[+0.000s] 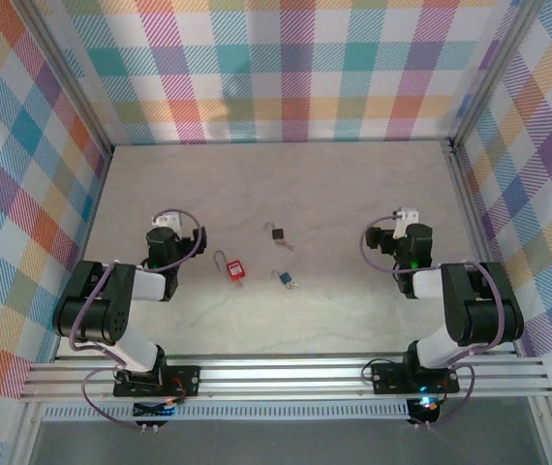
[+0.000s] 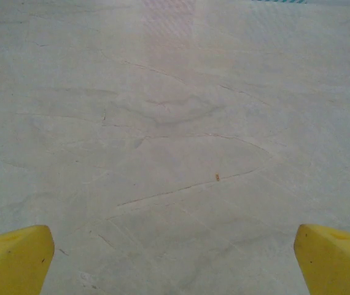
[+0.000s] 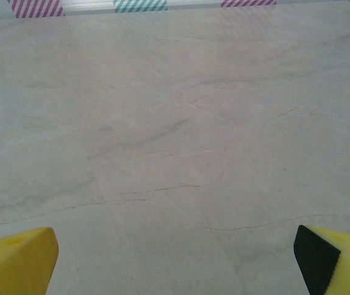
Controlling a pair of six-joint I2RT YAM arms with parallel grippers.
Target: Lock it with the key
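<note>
Opening step: the left pincer [image 2: 174,261] and right pincer [image 3: 175,261] hover released over the worktop [image 1: 305,184]. Next, one must reach the red padlock [image 1: 234,267] between them and find its tiny key.

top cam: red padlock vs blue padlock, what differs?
Colour: the red padlock has a red body, the blue padlock a blue one. Size: the red padlock is clearly larger than the blue. Place: red lies left of blue. Shared: both lie on the table, nothing gripping them.
</note>
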